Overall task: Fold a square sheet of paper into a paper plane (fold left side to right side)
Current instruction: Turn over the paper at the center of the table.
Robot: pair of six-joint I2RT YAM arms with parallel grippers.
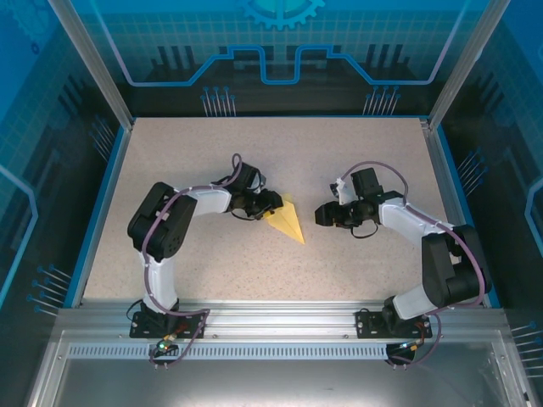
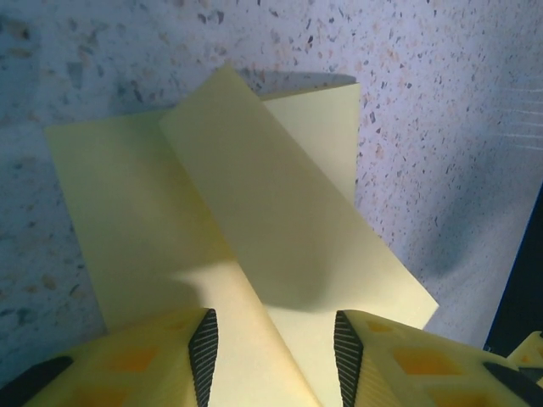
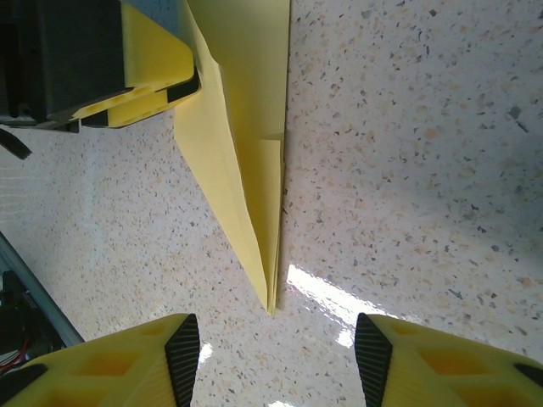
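You've got the yellow paper, creased into a wedge, lying near the middle of the table, with your left gripper spread astride its raised flap and your right gripper spread, empty, just beside it.

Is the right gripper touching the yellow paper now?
Apart. In the right wrist view, bare table separates the paper tip from the open right gripper.
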